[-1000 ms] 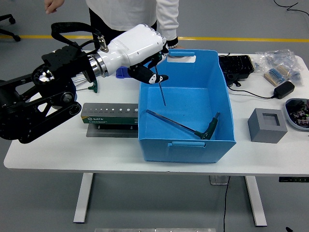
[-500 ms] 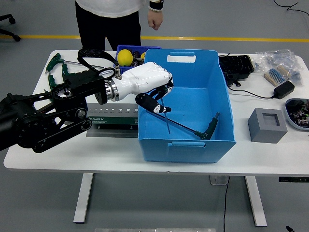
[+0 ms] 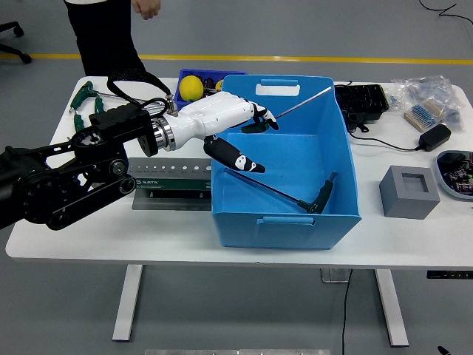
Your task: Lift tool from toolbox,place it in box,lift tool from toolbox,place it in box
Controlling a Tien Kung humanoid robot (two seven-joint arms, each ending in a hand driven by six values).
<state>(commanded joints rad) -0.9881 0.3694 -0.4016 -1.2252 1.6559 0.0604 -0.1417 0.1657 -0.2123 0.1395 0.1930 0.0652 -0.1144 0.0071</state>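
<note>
Head view, left hand: we see our left hand (image 3: 236, 137) over the blue box (image 3: 284, 222), fingers spread with a thin tool still at them; half a second ago they pinched it.
Head view, second tool: the second T-handle tool (image 3: 295, 109) is still at our fingers over the box, its shaft rising toward the far right rim, its green handle just beside our fingers.
Head view, first tool: the other T-handle tool (image 3: 295, 198) lies on the box floor, as before.
Head view, toolbox: the grey toolbox (image 3: 166, 176) sits left of the box.
Head view, task: we judge the first placement done, the second not yet.
Head view, person: a person (image 3: 111, 33) at the far edge has shifted left.
</note>
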